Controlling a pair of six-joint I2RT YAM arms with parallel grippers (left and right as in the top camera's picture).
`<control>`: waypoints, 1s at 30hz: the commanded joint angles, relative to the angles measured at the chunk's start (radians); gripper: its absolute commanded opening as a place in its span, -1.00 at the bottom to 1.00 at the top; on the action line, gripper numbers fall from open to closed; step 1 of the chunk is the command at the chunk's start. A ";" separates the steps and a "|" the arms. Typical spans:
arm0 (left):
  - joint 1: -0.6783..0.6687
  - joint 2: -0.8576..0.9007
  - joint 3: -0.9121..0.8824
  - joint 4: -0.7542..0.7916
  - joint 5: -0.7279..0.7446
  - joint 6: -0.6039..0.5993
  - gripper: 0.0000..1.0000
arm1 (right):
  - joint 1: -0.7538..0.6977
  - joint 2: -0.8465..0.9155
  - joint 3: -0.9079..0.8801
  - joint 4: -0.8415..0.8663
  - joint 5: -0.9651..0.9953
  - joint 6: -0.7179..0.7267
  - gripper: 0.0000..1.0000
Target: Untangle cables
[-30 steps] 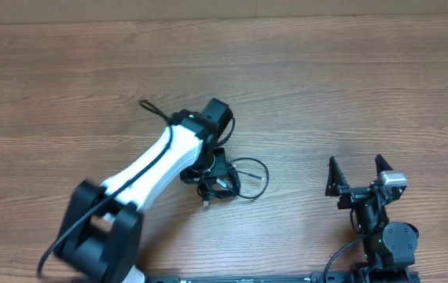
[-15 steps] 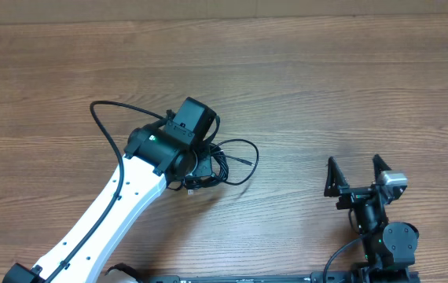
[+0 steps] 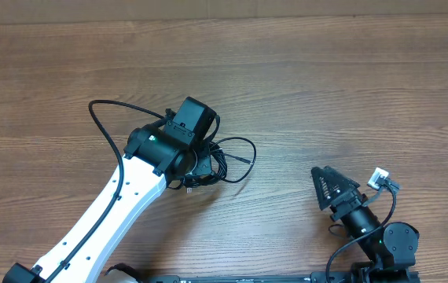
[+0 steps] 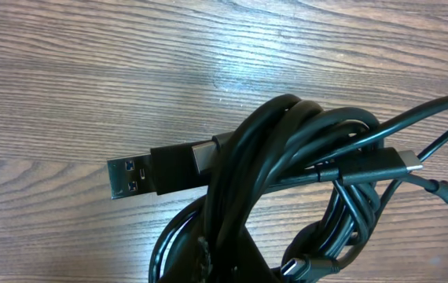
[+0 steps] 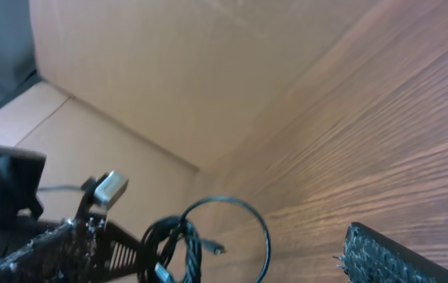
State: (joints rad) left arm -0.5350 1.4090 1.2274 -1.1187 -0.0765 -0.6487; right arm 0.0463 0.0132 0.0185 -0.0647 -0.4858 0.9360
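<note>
Here our left gripper (image 3: 199, 167) is clamped on the cables (image 4: 287, 157); our right gripper (image 5: 212, 232) stands with jaws wide apart.

The table (image 3: 350, 86) is brown wood grain, smooth, with a soft satin sheen where light falls. The cables (image 4: 271, 149) have black plastic or rubber sheaths, smooth and faintly glossy. 1 plug (image 4: 126, 177) has a dull grey metal shell on a matt black plastic housing. A 2nd, slimmer plug (image 4: 381, 167) is matt black with a bright metal tip. The left arm (image 3: 122, 200) has a glossy white plastic shell and matt black joints. The pads (image 5: 389, 255) on the right gripper (image 5: 220, 236) look rough and grainy.
</note>
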 commanded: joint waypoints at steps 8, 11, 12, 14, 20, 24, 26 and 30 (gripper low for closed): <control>-0.002 -0.016 0.024 0.004 -0.016 -0.010 -0.92 | -0.003 0.216 0.241 -0.362 -0.021 -0.050 0.99; -0.002 -0.016 0.024 0.004 -0.016 -0.031 -0.91 | -0.003 0.326 0.362 -0.528 -0.002 -0.109 0.99; -0.002 -0.016 0.024 0.004 -0.016 -0.039 -0.91 | -0.003 0.358 0.394 -0.576 0.007 -0.121 0.99; -0.002 -0.016 0.024 0.005 -0.016 -0.060 -0.91 | -0.003 0.426 0.454 -0.654 0.005 -0.159 0.99; -0.003 -0.016 0.024 0.005 -0.016 -0.093 -0.91 | -0.002 0.552 0.510 -0.727 -0.170 -0.160 1.00; -0.003 -0.016 0.023 0.005 -0.010 -0.100 -0.92 | -0.002 0.564 0.510 -0.756 -0.212 -0.159 0.99; -0.003 -0.016 0.020 0.005 -0.009 -0.100 -0.91 | -0.002 0.564 0.509 -0.762 -0.216 -0.145 0.99; -0.003 -0.014 0.017 0.005 0.002 -0.100 -0.92 | -0.002 0.564 0.509 -0.781 -0.216 -0.064 1.00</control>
State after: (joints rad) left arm -0.5350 1.4090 1.2278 -1.1183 -0.0795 -0.7311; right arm 0.0463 0.5797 0.5056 -0.8398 -0.6754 0.8131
